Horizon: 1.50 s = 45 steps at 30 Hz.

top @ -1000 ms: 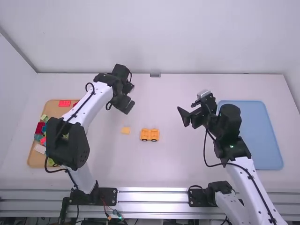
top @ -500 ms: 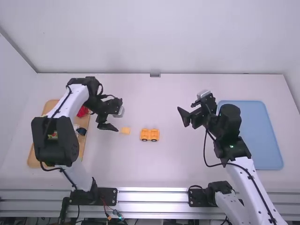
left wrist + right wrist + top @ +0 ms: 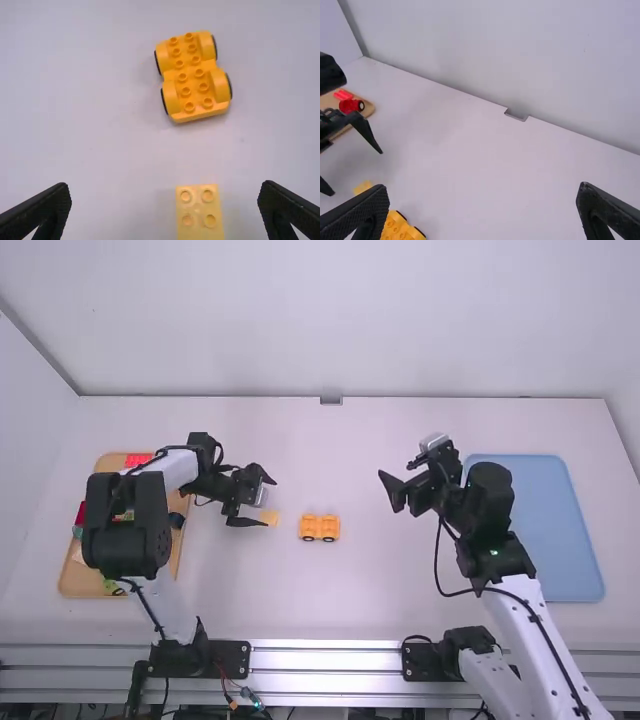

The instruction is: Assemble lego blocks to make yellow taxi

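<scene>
1. We see the white table [image 3: 350,610] spread across the middle of the high view.
2. At its right edge we see a blue tray [image 3: 575,540].
3. At its left edge, partly under the left arm, we find a tan tray [image 3: 76,583] of mixed blocks.
4. Our right gripper [image 3: 388,490] hangs right of centre, fingers wide apart.
5. Our left gripper [image 3: 270,503] is left of centre, its fingers wide on either side of the small block; we cannot tell if they touch it.
6. Our orange-yellow wheeled base [image 3: 320,528] sits near the centre, studs up.
7. Just left of it lies our small yellow block [image 3: 271,518], four studs showing.
</scene>
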Each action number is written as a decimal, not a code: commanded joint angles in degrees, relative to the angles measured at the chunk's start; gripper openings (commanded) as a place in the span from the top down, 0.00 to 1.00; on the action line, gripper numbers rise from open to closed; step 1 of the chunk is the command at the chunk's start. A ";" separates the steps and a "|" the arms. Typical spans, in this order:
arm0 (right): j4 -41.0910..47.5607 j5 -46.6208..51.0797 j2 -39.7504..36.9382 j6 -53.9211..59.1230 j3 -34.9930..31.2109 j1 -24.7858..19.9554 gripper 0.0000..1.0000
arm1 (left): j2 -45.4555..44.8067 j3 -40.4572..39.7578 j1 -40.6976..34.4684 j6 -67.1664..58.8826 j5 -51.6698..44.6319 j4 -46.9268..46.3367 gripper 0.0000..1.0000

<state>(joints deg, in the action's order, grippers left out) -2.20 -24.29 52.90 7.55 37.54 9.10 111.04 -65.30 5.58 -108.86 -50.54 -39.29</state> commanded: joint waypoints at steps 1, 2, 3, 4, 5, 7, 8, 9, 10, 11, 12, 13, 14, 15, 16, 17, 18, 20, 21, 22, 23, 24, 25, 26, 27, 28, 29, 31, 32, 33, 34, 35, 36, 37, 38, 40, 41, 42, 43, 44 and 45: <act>-0.04 -0.28 -0.44 -0.20 2.14 -0.07 0.01 | 3.74 -0.09 0.48 4.22 -2.05 -0.81 0.01; -0.02 -0.31 -0.46 -0.22 2.14 -0.07 0.01 | 4.70 -0.55 0.46 4.04 -2.38 -1.33 0.01; -0.02 -0.33 -0.46 -0.24 2.14 -0.07 0.01 | 5.53 -0.87 0.46 3.98 -2.51 -1.73 0.01; -0.04 -0.28 -0.46 -0.22 2.14 -0.04 0.01 | 7.19 -1.79 0.44 3.87 -2.49 -2.34 0.01; -0.04 -0.15 -0.46 -0.22 2.14 -0.07 0.01 | 7.85 -2.12 0.42 3.89 -2.40 -2.58 0.00; -0.04 -0.13 -0.46 -0.17 2.14 -0.07 0.01 | 8.96 -2.27 0.42 3.91 -2.38 -2.34 0.01; -0.09 -0.13 -0.46 0.02 2.14 -0.07 0.01 | 9.73 -2.08 0.46 3.89 -2.64 -1.20 0.01; -0.09 -0.15 -0.46 0.00 2.14 -0.04 0.01 | 10.29 -1.84 0.48 4.13 -2.60 -0.04 0.01; -0.07 -0.15 -0.46 -0.02 2.14 -0.04 0.02 | 10.95 -1.53 0.39 4.13 -2.60 1.29 0.01; -0.07 -0.13 -0.46 0.00 2.14 -0.07 0.01 | 11.54 -1.31 0.28 4.11 -2.67 2.16 0.01; -0.04 -0.13 -0.46 0.00 2.14 -0.07 0.01 | 12.04 -1.27 0.15 4.09 -3.06 2.34 0.01; -0.04 -0.13 -0.46 -0.02 2.14 -0.07 0.01 | 12.28 -1.27 0.31 4.09 -3.02 2.03 0.01; -0.07 -0.15 -0.46 -0.02 2.14 -0.07 0.02 | 12.28 -1.33 0.70 4.09 -2.91 1.55 0.02; -0.09 -0.13 -0.46 0.00 2.14 -0.07 0.01 | 12.28 -1.36 0.83 4.07 -2.80 1.33 0.03; -0.04 -0.11 -0.46 0.00 2.14 -0.07 0.01 | 12.28 -1.51 1.14 4.09 -2.80 1.01 0.03; -0.02 -0.15 -0.46 -0.02 2.14 -0.11 0.01 | 12.28 -1.62 1.68 4.04 -2.99 0.87 0.02; -0.02 -0.13 -0.46 -0.02 2.14 -0.11 0.02 | 12.28 -1.62 2.01 4.04 -3.04 0.98 0.02; -0.02 -0.15 -0.46 0.00 2.14 -0.09 0.01 | 12.28 -1.60 2.67 4.11 -3.02 1.25 0.00; -0.04 -0.13 -0.46 0.00 2.14 -0.04 0.01 | 12.28 -1.51 3.15 4.11 -3.02 1.09 0.01; -0.07 -0.13 -0.44 -0.02 2.14 -0.07 0.01 | 12.28 -1.38 3.45 4.09 -3.02 0.81 0.01; -0.09 -0.13 -0.39 -0.02 2.14 -0.07 0.01 | 12.28 -1.33 3.43 4.11 -2.99 0.72 0.01; -0.11 -0.13 -0.39 -0.02 2.14 -0.07 0.01 | 12.28 -1.31 3.41 4.11 -2.73 0.72 0.01; -0.07 -0.13 -0.39 0.00 2.14 -0.11 0.02 | 12.28 -1.29 3.37 4.07 -2.58 0.83 0.01; -0.09 -0.15 -0.42 -0.02 2.14 -0.09 0.02 | 12.28 -1.29 3.13 4.11 -2.60 0.70 0.01; -0.13 -0.13 -0.42 -0.02 2.14 -0.04 0.01 | 12.28 -1.29 2.84 4.11 -2.62 0.70 0.01; -0.13 -0.11 -0.39 0.00 2.14 -0.04 0.01 | 12.28 -1.29 2.69 4.11 -2.69 0.70 0.01; -0.11 -0.15 -0.42 -0.02 2.14 -0.07 0.01 | 12.28 -1.29 2.45 4.11 -2.84 0.35 0.01; -0.09 -0.15 -0.42 0.00 2.14 -0.04 0.01 | 12.28 -1.33 2.05 4.09 -2.75 -0.46 0.01; -0.07 -0.17 -0.42 -0.02 2.14 -0.07 0.01 | 12.28 -1.38 1.88 4.09 -2.34 -0.94 0.01; -0.09 -0.17 -0.42 -0.02 2.14 -0.04 0.01 | 12.28 -1.40 1.88 4.11 -2.29 -0.87 0.05; -0.09 -0.13 -0.42 -0.02 2.14 -0.07 0.01 | 12.28 -1.38 1.90 4.09 -2.05 -0.59 0.15; -0.09 -0.15 -0.42 -0.02 2.14 -0.07 0.01 | 12.28 -1.36 1.92 4.09 -1.92 -0.42 0.22; -0.09 -0.17 -0.42 -0.04 2.14 -0.07 0.01 | 12.28 -1.31 1.90 4.11 -1.92 -0.15 0.25; -0.09 -0.15 -0.42 -0.02 2.14 -0.04 0.01 | 12.28 -1.27 1.92 4.09 -1.97 0.24 0.26; -0.09 -0.15 -0.42 -0.02 2.14 -0.07 0.01 | 12.28 -1.27 1.97 4.13 -1.95 0.46 0.29; -0.11 -0.17 -0.42 -0.02 2.14 -0.07 0.01 | 12.28 -1.11 1.92 4.50 -1.90 0.85 0.32; -0.11 -0.17 -0.42 -0.04 2.14 -0.04 0.01 | 12.28 -0.90 1.90 4.50 -1.90 1.29 0.33; -0.11 -0.17 -0.42 -0.02 2.14 -0.04 0.01 | 12.28 -0.68 1.92 4.50 -1.86 1.57 0.34; -0.11 -0.15 -0.42 -0.04 2.14 -0.07 0.01 | 12.28 -0.28 1.92 4.52 -1.68 2.19 0.35; -0.11 -0.15 -0.42 -0.04 2.14 -0.07 0.01 | 12.28 -0.28 1.92 4.52 -1.68 2.19 0.35; -0.09 -0.13 -0.42 -0.02 2.14 -0.07 0.01 | 12.28 0.17 1.92 4.50 -1.27 2.97 0.34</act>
<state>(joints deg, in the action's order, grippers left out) -2.22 -24.29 52.93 7.73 37.56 9.10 122.74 -66.24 7.68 -104.51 -51.72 -36.14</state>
